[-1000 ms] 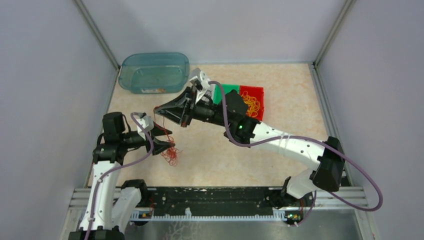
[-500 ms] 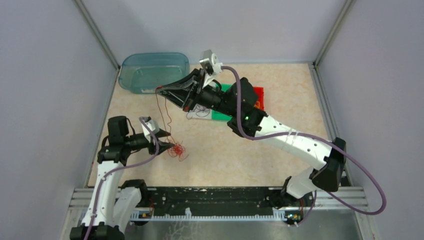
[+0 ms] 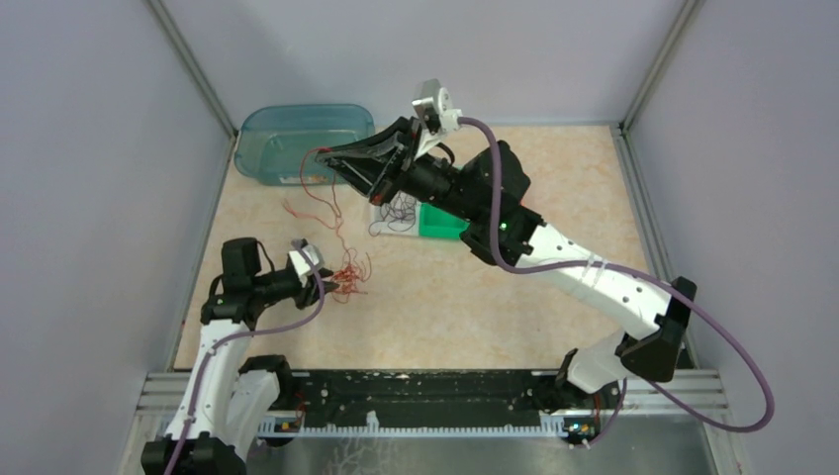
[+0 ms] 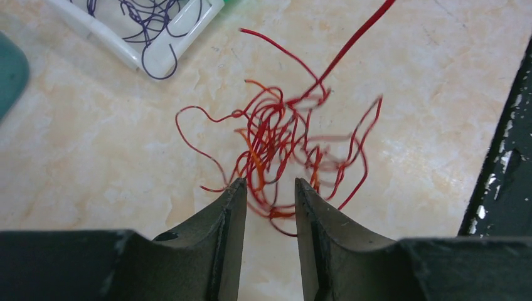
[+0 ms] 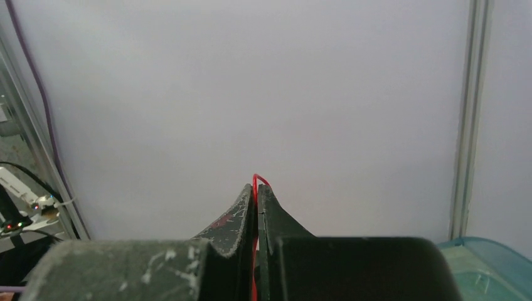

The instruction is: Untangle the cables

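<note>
The right gripper (image 3: 323, 154) hangs raised above the far-left part of the tabletop, beside the teal tub (image 3: 287, 134). Its fingers are pressed together on a red cable strand (image 5: 254, 180). The strand hangs down to the red cable tangle (image 4: 282, 144), which lies near the left edge. The left gripper (image 4: 270, 183) has its fingers slightly spread, with loops of the tangle between the tips.

The left gripper (image 4: 270, 185) has its jaws apart at the near edge of a tangle of red cables (image 4: 282, 132), a few loops between the tips. One strand leaves the tangle up and right. A white tray (image 4: 125, 55) with dark wires (image 4: 154, 15) lies beyond-right of the tangle, a black rail (image 4: 502, 157) on the near side of it
</note>
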Motion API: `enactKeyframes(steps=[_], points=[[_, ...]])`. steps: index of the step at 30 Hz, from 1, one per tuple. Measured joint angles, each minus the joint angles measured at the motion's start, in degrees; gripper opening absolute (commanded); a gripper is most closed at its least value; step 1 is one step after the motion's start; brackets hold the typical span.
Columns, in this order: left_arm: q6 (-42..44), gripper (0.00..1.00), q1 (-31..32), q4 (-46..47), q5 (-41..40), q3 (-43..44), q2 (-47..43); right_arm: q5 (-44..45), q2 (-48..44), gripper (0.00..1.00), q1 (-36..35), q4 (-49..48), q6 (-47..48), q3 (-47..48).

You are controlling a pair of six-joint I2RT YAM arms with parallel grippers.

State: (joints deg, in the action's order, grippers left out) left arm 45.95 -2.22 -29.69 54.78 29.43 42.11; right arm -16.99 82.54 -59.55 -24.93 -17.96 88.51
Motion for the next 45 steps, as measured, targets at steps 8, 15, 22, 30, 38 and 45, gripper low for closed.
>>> enactKeyframes(steps=[8, 15, 22, 30, 38, 45], points=[[-0.46, 0.33, -0.02, 2.38, -4.46, -0.92, -0.52, 1.44, -3.19, 0.0, 0.09, 0.33, 2.32, 1.31], [1.03, 0.78, -0.02, 2.43, -6.49, -1.4, -0.7, 4.2, -4.81, 0.0, 0.22, 1.36, 4.5, 2.95], [0.52, 0.98, 0.0, -3.15, 4.5, 6.25, -2.25, 4.5, -4.22, 0.0, 0.48, 0.76, 2.75, 3.45], [-20.55, 0.94, 1.75, 12.2, 19.12, 8.59, -3.74, 3.43, 0.63, 0.0, 0.48, -3.72, -5.18, 5.29], [-31.82, 0.83, 8.33, 20.96, 21.68, 8.7, -3.23, 1.14, 8.7, 0.0, 0.57, -9.88, -14.64, 11.21], [-35.06, 0.67, 8.79, 29.64, 14.19, 5.81, -2.56, -0.66, 11.76, 0.0, 0.57, -11.89, -19.19, 14.8]])
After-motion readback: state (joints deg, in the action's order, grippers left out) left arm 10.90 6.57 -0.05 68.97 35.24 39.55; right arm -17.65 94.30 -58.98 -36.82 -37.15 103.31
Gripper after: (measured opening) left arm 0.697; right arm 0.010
